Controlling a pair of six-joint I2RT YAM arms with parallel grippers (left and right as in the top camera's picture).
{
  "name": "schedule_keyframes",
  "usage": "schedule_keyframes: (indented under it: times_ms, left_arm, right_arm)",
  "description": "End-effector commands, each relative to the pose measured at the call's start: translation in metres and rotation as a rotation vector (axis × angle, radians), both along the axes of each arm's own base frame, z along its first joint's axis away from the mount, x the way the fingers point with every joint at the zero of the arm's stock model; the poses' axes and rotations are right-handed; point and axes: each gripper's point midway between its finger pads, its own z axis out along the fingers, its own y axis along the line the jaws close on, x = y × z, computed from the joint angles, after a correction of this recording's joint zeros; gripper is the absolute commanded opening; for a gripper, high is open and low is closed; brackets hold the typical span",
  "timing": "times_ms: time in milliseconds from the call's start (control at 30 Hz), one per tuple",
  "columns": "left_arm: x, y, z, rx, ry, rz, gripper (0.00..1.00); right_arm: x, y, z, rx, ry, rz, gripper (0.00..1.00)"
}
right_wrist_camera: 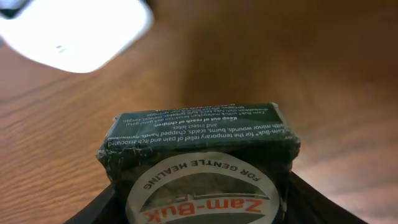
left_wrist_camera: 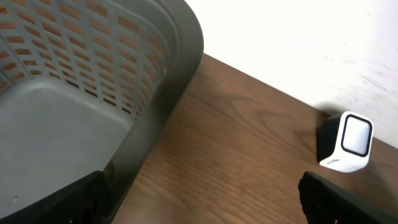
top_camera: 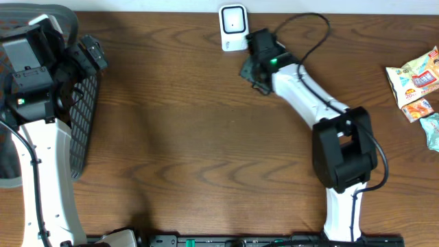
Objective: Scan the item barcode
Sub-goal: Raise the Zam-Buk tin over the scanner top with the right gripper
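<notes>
At the near edge of the desk [top_camera: 206,151] both white arms rise from their bases. The right arm reaches across the wood toward the far side. Its right end effector [top_camera: 256,67] is clamped on a dark green Zam-Buk box [right_wrist_camera: 199,155], one finger [right_wrist_camera: 93,208] on each side, and holds the box just in front of the scanner.

In the right wrist view the box fills the lower frame and its print reads upside down. "Zam-Buk" is in red on a round white label, with "FOR GENTLE HEALING" curved around it. The top panel carries small white lines, among them "Keep out of reach of children" and "for the temporary relief of pain and itch". No barcode shows on the faces in view. Beyond the box comes bare wood grain, then the scanner as a blurred white shape at upper left.

On the left, a grey slotted basket [top_camera: 84,116] sits at the desk's edge. The left end effector [top_camera: 92,55] hangs over the basket's far end, jaws spread wide and holding nothing. Its dark fingertips [left_wrist_camera: 62,199] frame the basket wall and the desk.

At the far edge stands the white scanner [top_camera: 233,27], its window facing the desk. Off to the right lie some snack packets [top_camera: 415,82], their print too small to read.
</notes>
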Motion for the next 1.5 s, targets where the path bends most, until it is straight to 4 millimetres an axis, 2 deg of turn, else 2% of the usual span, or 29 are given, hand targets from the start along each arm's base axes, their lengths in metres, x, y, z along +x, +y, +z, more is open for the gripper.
schedule_keyframes:
  times_ms: [0, 100, 267, 533, 600, 667, 733, 933, 1067, 1300, 1467]
  left_arm:
    - [-0.002, 0.014, -0.008, 0.02, 0.035, 0.055, 0.98]
    - [-0.002, 0.014, -0.008, 0.02, 0.035, 0.055, 0.98]
    - [-0.002, 0.014, -0.008, 0.02, 0.035, 0.055, 0.98]
    - [-0.002, 0.014, -0.008, 0.02, 0.035, 0.055, 0.98]
    - [-0.002, 0.014, -0.008, 0.02, 0.035, 0.055, 0.98]
    - [-0.002, 0.014, -0.008, 0.02, 0.035, 0.055, 0.98]
    - [-0.002, 0.014, -0.008, 0.02, 0.035, 0.055, 0.98]
    - [-0.002, 0.014, -0.008, 0.02, 0.035, 0.055, 0.98]
    - [-0.002, 0.014, -0.008, 0.02, 0.035, 0.055, 0.98]
    - [-0.002, 0.014, -0.008, 0.02, 0.035, 0.055, 0.98]
    - [-0.002, 0.014, -0.008, 0.02, 0.035, 0.055, 0.98]
  right_arm:
    - [0.018, -0.006, 0.022, -0.221, -0.137, 0.113, 0.53]
    - [0.031, 0.003, 0.036, -0.246, -0.215, 0.166, 0.54]
    - [0.053, 0.002, 0.068, -0.251, -0.329, 0.128, 0.52]
    - [0.096, 0.01, 0.165, -0.249, -0.598, 0.144, 0.55]
    - [0.104, 0.013, 0.18, -0.239, -0.648, 0.137, 0.56]
    - [0.113, 0.018, 0.183, -0.229, -0.675, 0.131, 0.56]
    - [0.122, 0.022, 0.178, -0.227, -0.69, 0.129, 0.56]
    - [0.156, 0.038, 0.154, -0.286, -0.737, 0.162, 0.59]
    - [0.171, 0.037, 0.14, -0.342, -0.762, 0.121, 0.58]
    - [0.177, 0.044, 0.112, -0.363, -0.753, 0.146, 0.6]
    - [0.176, 0.047, 0.109, -0.359, -0.745, 0.156, 0.6]
